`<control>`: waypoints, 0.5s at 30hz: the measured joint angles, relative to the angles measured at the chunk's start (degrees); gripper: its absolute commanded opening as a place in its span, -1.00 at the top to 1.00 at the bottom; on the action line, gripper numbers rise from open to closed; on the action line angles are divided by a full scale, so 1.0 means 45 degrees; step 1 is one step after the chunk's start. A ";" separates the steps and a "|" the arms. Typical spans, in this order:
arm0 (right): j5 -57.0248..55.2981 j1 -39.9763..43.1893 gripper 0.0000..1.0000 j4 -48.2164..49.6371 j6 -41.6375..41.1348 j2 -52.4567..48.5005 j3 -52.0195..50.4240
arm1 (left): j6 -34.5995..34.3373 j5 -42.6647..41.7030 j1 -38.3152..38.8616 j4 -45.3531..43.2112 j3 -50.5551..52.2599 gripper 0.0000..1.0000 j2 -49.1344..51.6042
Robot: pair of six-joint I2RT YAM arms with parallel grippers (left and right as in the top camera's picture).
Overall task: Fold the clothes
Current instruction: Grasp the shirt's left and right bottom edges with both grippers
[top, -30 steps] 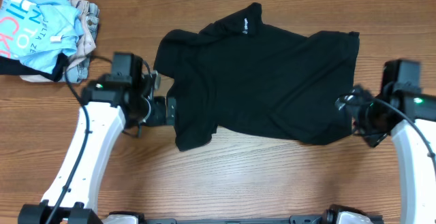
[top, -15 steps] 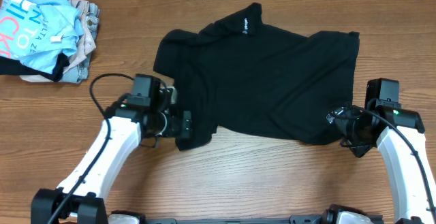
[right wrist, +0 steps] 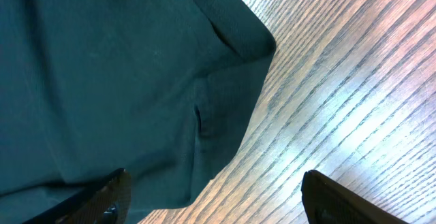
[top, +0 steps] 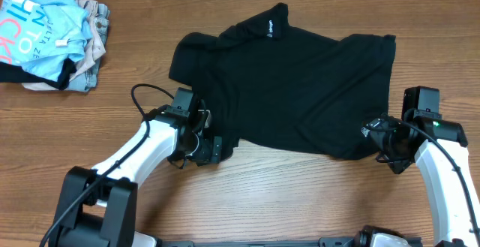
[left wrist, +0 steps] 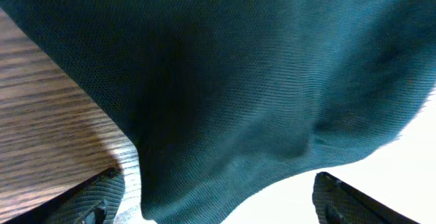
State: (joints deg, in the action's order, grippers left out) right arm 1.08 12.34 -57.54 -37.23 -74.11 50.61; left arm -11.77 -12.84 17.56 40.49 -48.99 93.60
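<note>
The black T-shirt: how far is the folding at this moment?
Done: the black T-shirt lies spread flat on the table, no fold visible. In hand: the left pincer is open at its near left corner, the right pincer open at its near right edge; neither grips. Left: grasping and every fold.

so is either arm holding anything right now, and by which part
Nothing is held. The left gripper and right gripper stand with jaws open at the near corners of the black T-shirt.
</note>
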 measured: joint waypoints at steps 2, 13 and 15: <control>-0.0015 0.0000 -0.65 0.0005 0.0005 0.0000 0.0000 | -0.0053 0.0058 0.0019 -0.0019 -0.0005 -0.59 0.0092; -0.0015 0.0000 -0.60 -0.0117 0.0257 0.0000 0.0000 | 0.0005 0.0165 0.1015 -0.0291 0.0000 0.64 0.0282; -0.0019 0.0000 -0.59 -0.0121 0.0277 0.0000 0.0000 | -0.0015 0.0316 0.1224 -0.0267 0.0000 0.92 0.0325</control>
State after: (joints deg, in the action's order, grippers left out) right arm 0.99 12.34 -58.08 -35.99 -74.11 50.61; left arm -11.84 -11.42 23.07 39.29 -48.99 95.07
